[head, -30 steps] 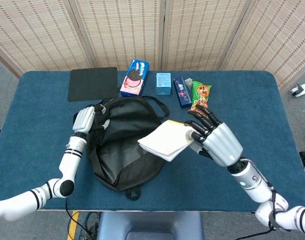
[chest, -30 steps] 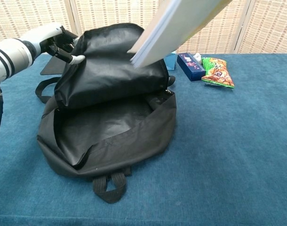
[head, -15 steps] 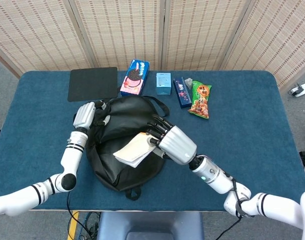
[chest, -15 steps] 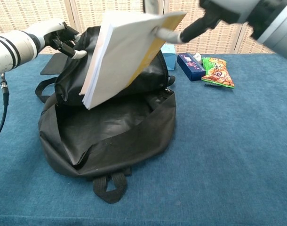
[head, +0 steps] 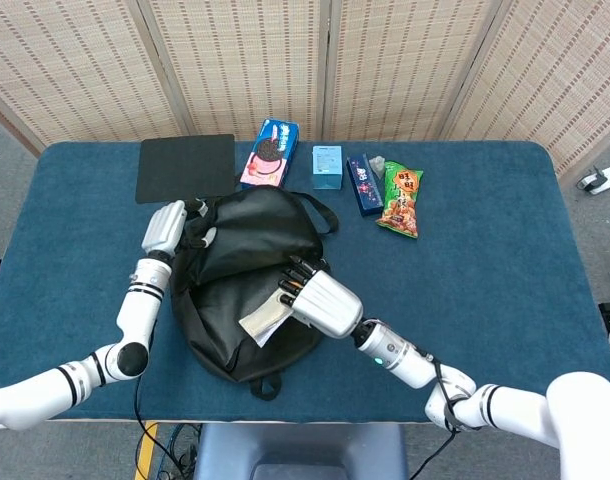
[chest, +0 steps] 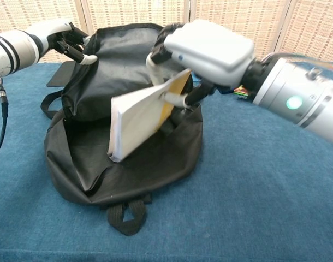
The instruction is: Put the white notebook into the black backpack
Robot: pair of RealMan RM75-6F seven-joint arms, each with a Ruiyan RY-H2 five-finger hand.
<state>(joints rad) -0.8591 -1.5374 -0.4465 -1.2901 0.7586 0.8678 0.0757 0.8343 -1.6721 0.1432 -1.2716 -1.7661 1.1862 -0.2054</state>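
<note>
The black backpack [head: 240, 290] [chest: 128, 164] lies open on the blue table, its mouth facing the table's front edge. My left hand [head: 170, 225] [chest: 65, 41] grips the upper flap at the bag's back left and holds it raised. My right hand [head: 317, 298] [chest: 207, 52] holds the white notebook [head: 263, 318] [chest: 138, 117] by its upper edge. The notebook tilts steeply, its lower corner down inside the open mouth.
Along the table's back lie a black pad [head: 185, 167], a pink cookie box [head: 270, 155], a small teal box [head: 327, 166], a dark blue box [head: 362, 184] and a green snack bag [head: 401, 199]. Bare blue cloth lies to the right of the bag.
My right hand has carried the notebook down and left, from above the bag into its open mouth. The left hand has kept holding the flap in place.
</note>
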